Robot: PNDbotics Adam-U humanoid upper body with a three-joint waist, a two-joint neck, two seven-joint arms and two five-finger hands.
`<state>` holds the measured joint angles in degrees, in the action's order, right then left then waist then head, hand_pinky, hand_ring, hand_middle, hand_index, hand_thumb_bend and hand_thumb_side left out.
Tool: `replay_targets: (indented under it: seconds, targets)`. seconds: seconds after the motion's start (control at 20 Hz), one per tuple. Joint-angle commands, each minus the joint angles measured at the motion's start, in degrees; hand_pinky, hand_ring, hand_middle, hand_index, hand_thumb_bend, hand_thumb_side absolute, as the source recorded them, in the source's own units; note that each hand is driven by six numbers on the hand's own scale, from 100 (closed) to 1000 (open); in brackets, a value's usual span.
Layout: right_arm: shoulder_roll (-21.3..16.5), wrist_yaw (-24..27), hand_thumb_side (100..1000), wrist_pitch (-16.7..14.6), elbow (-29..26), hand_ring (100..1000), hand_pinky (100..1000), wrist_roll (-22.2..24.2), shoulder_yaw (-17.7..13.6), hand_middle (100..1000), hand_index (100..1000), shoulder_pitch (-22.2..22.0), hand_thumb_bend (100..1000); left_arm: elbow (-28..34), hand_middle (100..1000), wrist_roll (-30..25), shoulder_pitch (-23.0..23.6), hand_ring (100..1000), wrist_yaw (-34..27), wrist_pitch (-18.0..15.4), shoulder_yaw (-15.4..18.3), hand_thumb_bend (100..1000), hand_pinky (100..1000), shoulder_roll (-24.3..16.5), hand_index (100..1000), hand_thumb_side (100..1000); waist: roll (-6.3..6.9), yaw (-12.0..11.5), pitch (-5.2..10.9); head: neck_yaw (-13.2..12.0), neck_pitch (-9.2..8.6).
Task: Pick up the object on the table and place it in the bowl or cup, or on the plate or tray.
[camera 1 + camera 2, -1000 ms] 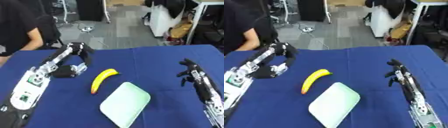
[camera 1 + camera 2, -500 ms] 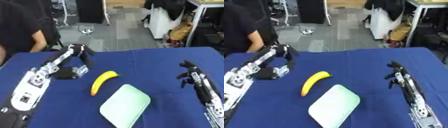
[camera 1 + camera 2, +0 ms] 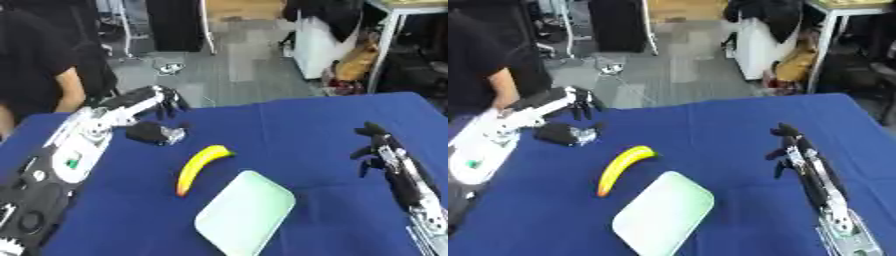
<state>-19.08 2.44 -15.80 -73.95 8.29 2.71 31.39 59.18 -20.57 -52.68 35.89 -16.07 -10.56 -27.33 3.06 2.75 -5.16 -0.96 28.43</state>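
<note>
One pale green tray (image 3: 245,212) lies nearest on the blue table (image 3: 306,130), tilted so a corner points toward the lower edge, with nothing on it. Just beyond its upper left corner rests a yellow banana (image 3: 198,166), lying on the cloth, its stem end pointing up and right and its lower tip close to the tray but apart from it. Off to the right, well apart from both, the right hand (image 3: 784,148) hangs over the table with its fingers loosely bent downward, holding nothing. Farther back on the left, the left hand (image 3: 157,131) is above the cloth beyond the banana, not touching it; its dark fingers look curled in, though whether they are clenched cannot be told. Beyond the far table edge is grey floor.
</note>
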Motion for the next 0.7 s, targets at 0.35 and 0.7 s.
replay_targets:
  seconds: [0.35, 0.7]
  targets:
    - [-0.07, -0.17, 867, 0.09, -1.1, 573, 326, 0.27, 0.13, 842, 959, 1.77, 100, -5.09, 723, 0.29, -2.58, 669, 5.89, -0.25, 2.02, 100, 558, 1.46, 782, 575, -0.08, 0.7, 0.23, -0.17, -1.02]
    - [0.1, -0.38, 870, 0.15, -1.11, 573, 325, 0.58, 0.58, 842, 960, 2.02, 100, -10.01, 713, 1.74, -4.67, 656, 8.7, 1.37, 4.35, 100, 552, 3.42, 777, 682, 0.13, 1.79, -0.3, -0.65, -1.05]
